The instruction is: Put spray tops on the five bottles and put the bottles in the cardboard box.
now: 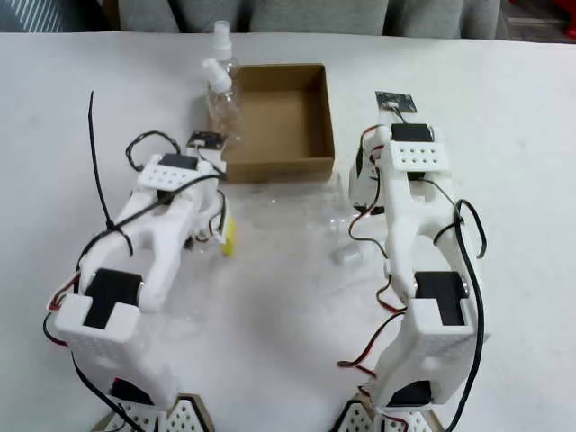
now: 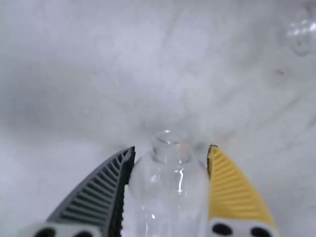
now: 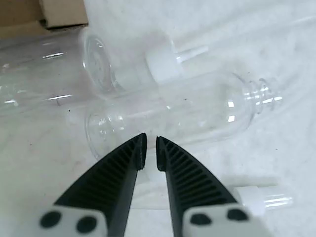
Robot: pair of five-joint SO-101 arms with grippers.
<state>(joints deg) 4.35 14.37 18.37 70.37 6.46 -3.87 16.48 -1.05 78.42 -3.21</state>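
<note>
The left claw pinches an uncapped clear bottle by its shoulders, grey finger on one side and yellow on the other, with the open neck pointing out over the white worktop. The right claw is pressed almost together on nothing, above a second open-necked bottle lying on its side. A white spray top lies just beyond that bottle, and a loose spray top lies near. Two topped bottles stand inside the cardboard box
</note>
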